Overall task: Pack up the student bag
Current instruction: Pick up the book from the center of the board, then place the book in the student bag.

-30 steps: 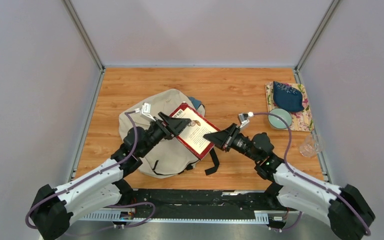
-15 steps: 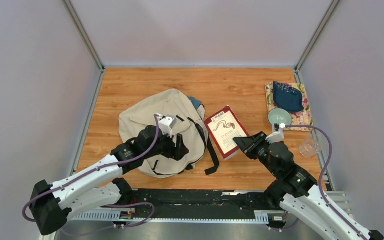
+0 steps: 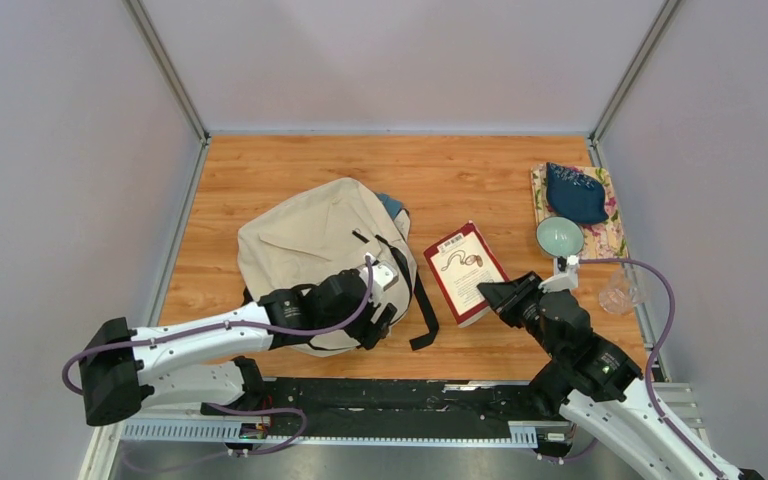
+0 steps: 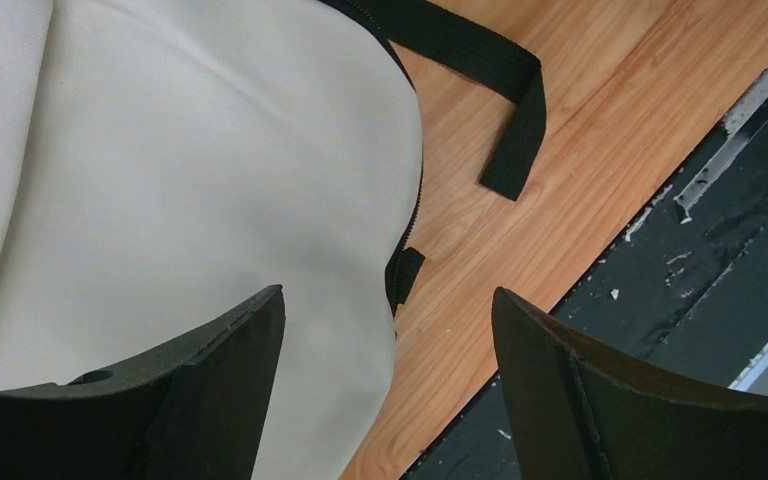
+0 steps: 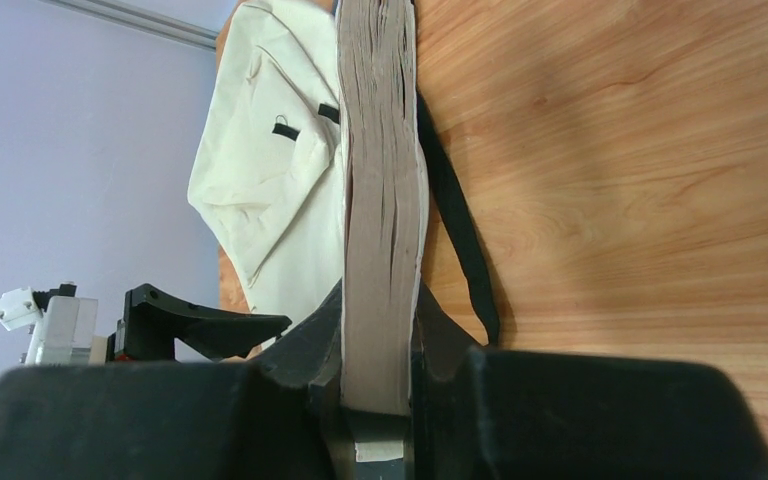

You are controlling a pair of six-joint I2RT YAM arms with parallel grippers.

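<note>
The beige student bag lies on the wooden table left of centre, black straps trailing to its right. It also shows in the left wrist view and the right wrist view. My left gripper is open and empty over the bag's near right corner, one finger above canvas, the other above the table's front edge. My right gripper is shut on a red-edged book, whose page edge runs away between the jaws. The book is held above the table just right of the bag.
A floral mat at the right holds a dark blue pouch and a pale green bowl. A clear glass stands at the right edge. Something teal peeks out behind the bag. Walls enclose three sides.
The book left the left gripper and moved right off the bag, held by my right gripper alone. My left gripper swung down to the bag's near right corner. The right arm pulled back.
</note>
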